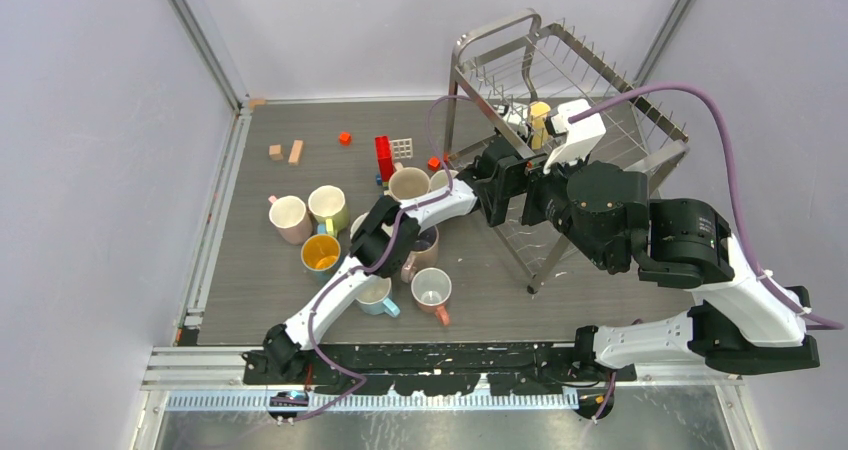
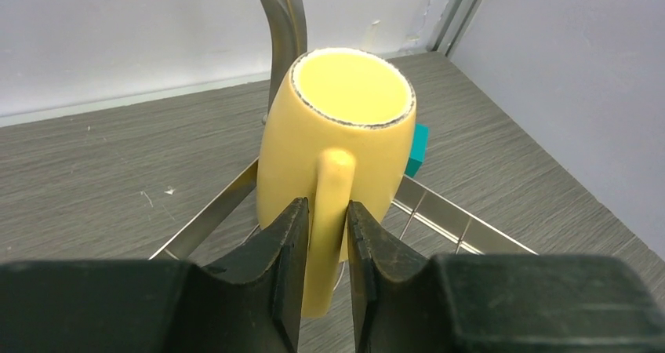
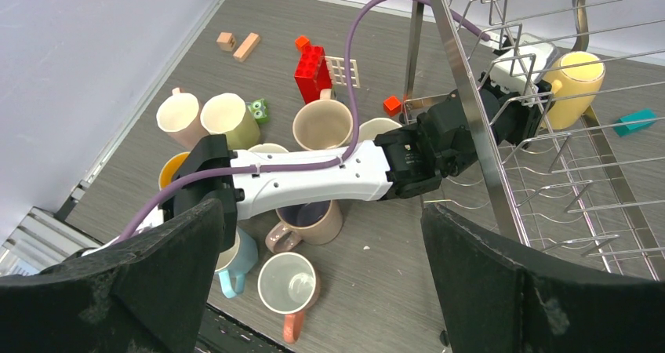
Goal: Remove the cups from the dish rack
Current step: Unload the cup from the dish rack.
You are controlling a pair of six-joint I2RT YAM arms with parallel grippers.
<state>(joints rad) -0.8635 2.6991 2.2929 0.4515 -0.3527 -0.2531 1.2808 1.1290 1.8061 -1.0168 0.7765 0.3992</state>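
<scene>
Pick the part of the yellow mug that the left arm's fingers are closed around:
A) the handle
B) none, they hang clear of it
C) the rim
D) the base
A: in the left wrist view the left arm's fingers press on either side of the handle of the yellow mug, well below its rim.

This looks like a robotics lab test cell, since plain pale walls (image 1: pixel 90 120) and metal frame posts (image 1: pixel 200 40) enclose a grey table (image 1: pixel 255 295) with two robot arms (image 1: pixel 440 202) bolted to its edge.
</scene>
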